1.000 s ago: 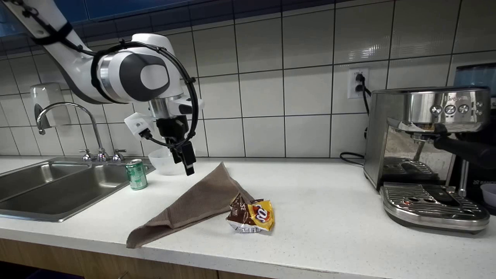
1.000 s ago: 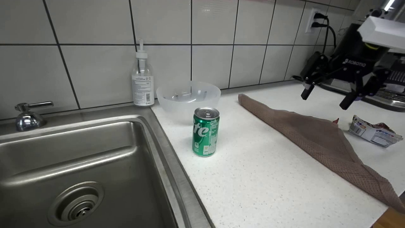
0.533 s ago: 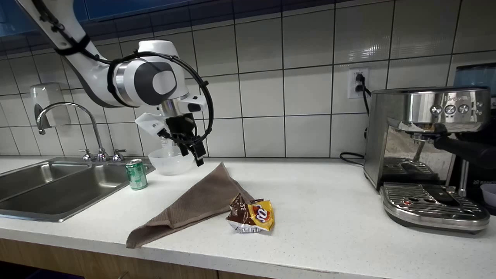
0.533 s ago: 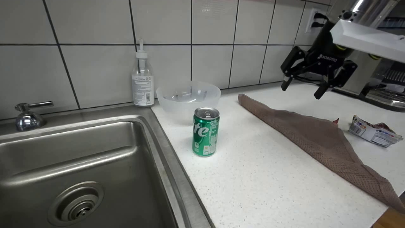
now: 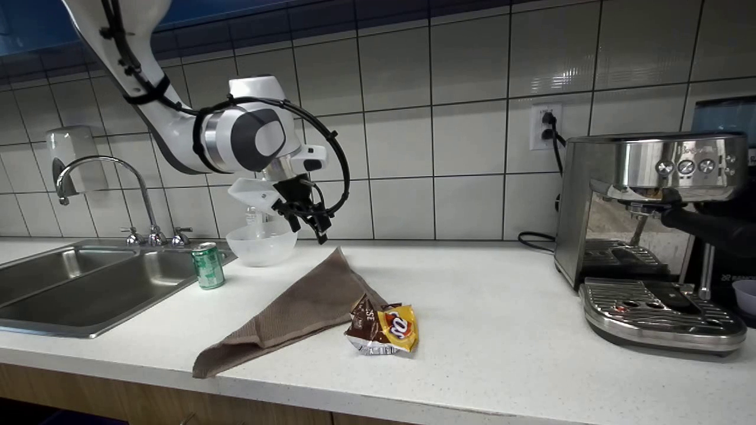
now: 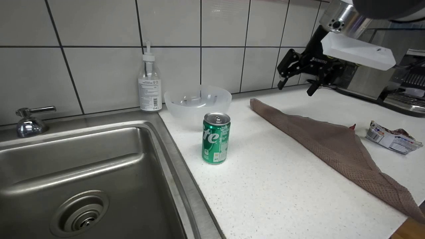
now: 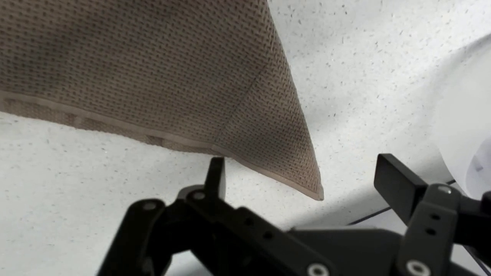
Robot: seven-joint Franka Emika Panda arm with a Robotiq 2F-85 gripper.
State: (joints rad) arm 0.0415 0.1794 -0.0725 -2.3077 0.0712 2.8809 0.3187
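Hovering fingers (image 7: 399,184): spread wide apart, holding nothing, raised above the counter (image 5: 484,336), framing the back corner of the towel (image 7: 165,76) in the gap between, in the wrist view.
Gripper (image 5: 308,233): pitched downward at a slant, leaning to the right from top to tip in an exterior view.
White housing (image 6: 357,51): jutting sideways from just above the gripper.
Wrist (image 5: 260,133): bent, levelling out below the arm (image 5: 139,77), then angling down to the gripper.
Cable (image 5: 347,174): black, strapped along the arm, bowing out past the wrist in a wide loop and back in at the gripper.
Arm: sloping down from the upper left in an exterior view, high over the counter.
Towel: brown, rumpled into a rough triangle on the counter, reaching from below the gripper to the front edge.
Snack bag (image 5: 384,327): crumpled, brown and yellow, lying just beside the towel.
Bowl (image 6: 196,103): translucent, upright, near the towel and behind the can (image 6: 215,142) in an exterior view.
Can: green, standing upright on the counter near the sink (image 6: 174,166).
Pump bottle (image 6: 150,93): upright, beside the bowl.
Espresso machine (image 5: 614,224): well apart from the gripper, off to the right in an exterior view.
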